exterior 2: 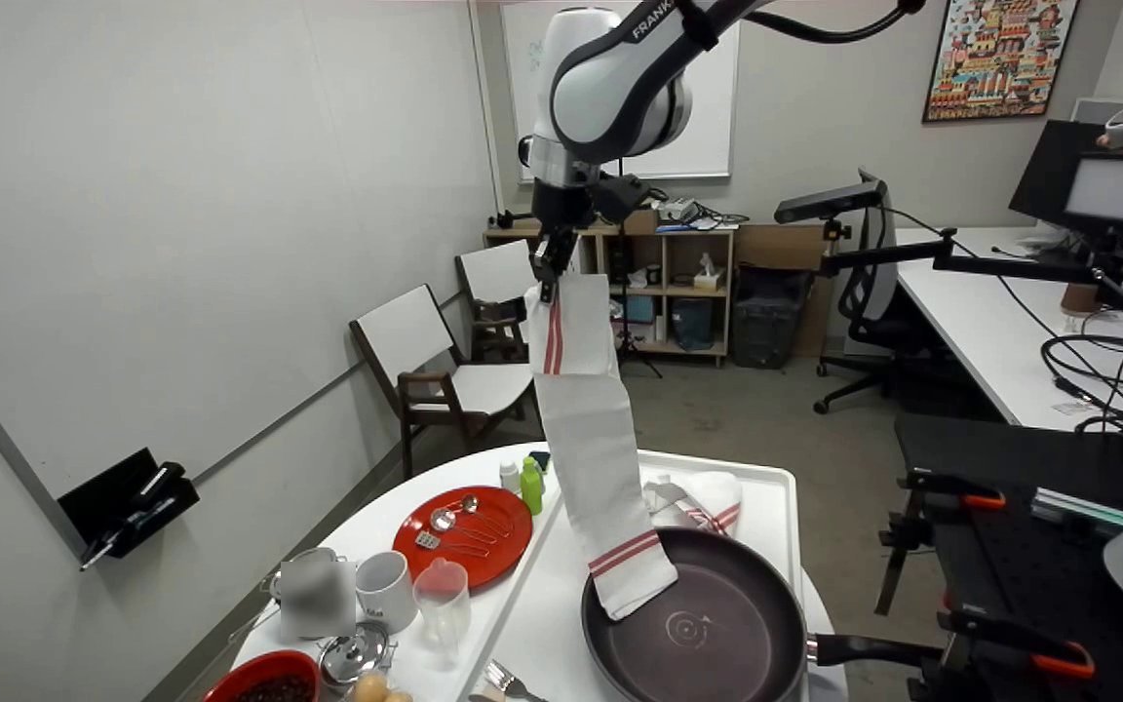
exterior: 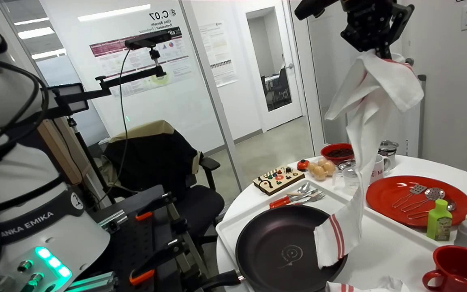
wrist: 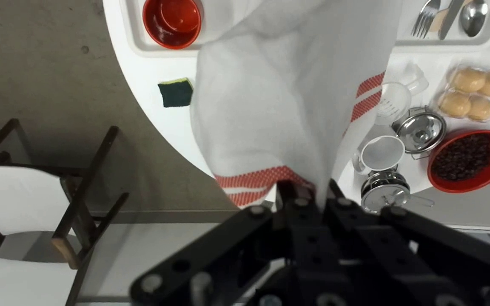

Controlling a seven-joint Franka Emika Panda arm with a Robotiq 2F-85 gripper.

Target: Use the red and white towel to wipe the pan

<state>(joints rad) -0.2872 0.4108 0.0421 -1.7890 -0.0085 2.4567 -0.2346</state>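
Pinching towel [exterior 2: 589,439] in gripper [wrist: 313,189], with loose end [exterior 2: 635,583] over pan [exterior 2: 717,609] on tray [exterior: 387,255]; can't tell if touching. Lower to bunch more towel in pan, then sweep slow circles.

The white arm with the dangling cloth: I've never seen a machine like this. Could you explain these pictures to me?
That is a robot arm. The black end effector at its tip pinches things; here it is closed on a red and white towel, hanging down over a dark pan. Two pictures come from cameras standing outside the robot; the third comes from its wrist, looking past the end effector toward the round table. The pan sits on a white tray. Nearby are a red mug, a green bottle and a red plate holding small metal utensils.
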